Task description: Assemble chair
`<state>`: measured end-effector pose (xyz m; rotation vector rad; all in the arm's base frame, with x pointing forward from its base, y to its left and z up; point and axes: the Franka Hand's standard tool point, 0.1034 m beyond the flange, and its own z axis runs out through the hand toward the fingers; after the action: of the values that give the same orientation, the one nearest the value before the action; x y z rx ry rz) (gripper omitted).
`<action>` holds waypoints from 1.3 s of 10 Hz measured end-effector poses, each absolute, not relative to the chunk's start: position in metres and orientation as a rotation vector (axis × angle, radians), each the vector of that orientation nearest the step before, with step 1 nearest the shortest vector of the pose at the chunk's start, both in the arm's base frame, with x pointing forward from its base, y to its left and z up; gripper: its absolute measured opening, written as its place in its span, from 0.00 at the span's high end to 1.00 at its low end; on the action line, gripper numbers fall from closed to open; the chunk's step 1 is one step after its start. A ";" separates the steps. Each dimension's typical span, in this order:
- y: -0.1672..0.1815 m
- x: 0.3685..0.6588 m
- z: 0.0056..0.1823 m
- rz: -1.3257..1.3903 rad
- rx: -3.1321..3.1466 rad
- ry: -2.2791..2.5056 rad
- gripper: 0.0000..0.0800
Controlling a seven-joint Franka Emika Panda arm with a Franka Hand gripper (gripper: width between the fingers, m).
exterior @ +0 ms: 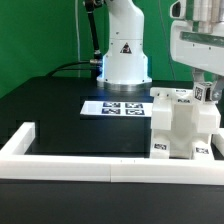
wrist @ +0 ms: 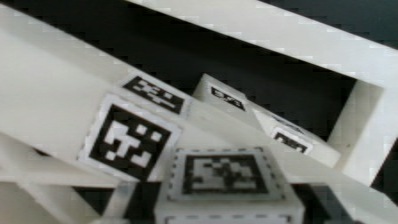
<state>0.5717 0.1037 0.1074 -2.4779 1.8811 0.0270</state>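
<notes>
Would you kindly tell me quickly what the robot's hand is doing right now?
Hand: closed, right at the top of the chair; it grips a chair piece.

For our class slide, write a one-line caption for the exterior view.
Panda gripper shut at the top of the white chair, beside the marker board on the black table.

We have two views. The exterior view stands off the table (exterior: 50, 110) at its near edge, looking across and slightly down toward the arm's base (exterior: 123, 60) at the far side. The wrist view sits very close above the chair (exterior: 182, 122), looking steeply down onto its tagged white blocks (wrist: 222, 172). Both views share that chair.
</notes>
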 end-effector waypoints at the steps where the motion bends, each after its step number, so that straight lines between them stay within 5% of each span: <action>1: 0.104 0.572 0.107 0.027 -2.450 1.917 0.66; 2: 0.104 0.572 0.107 0.026 -2.482 1.876 0.52; 3: 0.104 0.572 0.107 0.026 -2.507 1.842 0.52; 4: 0.105 0.570 0.107 0.039 -2.515 1.841 0.30; 6: 0.105 0.571 0.108 0.039 -2.670 1.611 0.20; 13: 0.106 0.573 0.110 0.016 -3.023 0.775 0.19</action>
<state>0.5728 0.1058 0.1096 -3.0235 0.7747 0.0160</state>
